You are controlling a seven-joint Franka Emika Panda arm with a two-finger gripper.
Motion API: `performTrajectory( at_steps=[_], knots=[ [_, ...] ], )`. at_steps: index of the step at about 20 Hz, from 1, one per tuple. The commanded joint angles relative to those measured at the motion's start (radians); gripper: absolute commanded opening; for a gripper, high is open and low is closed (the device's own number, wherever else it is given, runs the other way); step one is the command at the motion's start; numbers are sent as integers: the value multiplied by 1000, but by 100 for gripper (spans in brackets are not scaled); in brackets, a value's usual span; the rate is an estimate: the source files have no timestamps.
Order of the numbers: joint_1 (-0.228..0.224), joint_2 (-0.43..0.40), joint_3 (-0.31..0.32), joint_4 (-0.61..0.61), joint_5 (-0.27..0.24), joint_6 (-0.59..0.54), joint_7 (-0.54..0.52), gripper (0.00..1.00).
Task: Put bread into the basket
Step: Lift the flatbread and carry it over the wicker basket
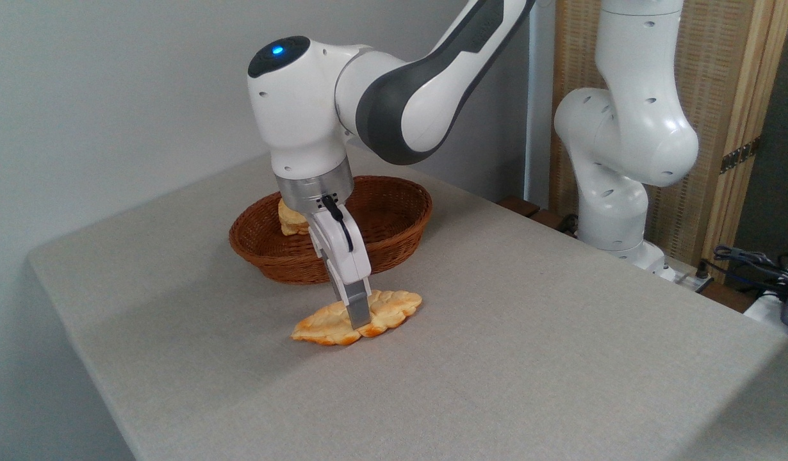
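At frame centre, we see the gripper planted across the bread's middle on the table; finger spacing indiscernible.

A grey table, a chunky bread piece (roundish), wooden screen behind.

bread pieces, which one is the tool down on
The long flat leaf-shaped bread lying on the table in front of the basket; the tool is down at its middle. The smaller chunky piece sits apart, inside the basket.
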Motion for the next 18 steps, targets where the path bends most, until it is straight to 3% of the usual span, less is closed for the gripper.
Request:
performTrajectory(
  at_steps=[1,5,9,12,14,18],
  knots=[
    [-6,-37,19,14,-15,20,15,53],
    [-7,-101,17,31,-32,10,6,54],
    [-13,-169,-4,33,-162,-6,-4,54],
    [-21,-192,-69,33,-185,-52,-95,55],
    [-48,-191,-110,33,-189,-59,-131,55],
    [-136,-191,-121,31,-196,-149,-189,56]
  ],
)
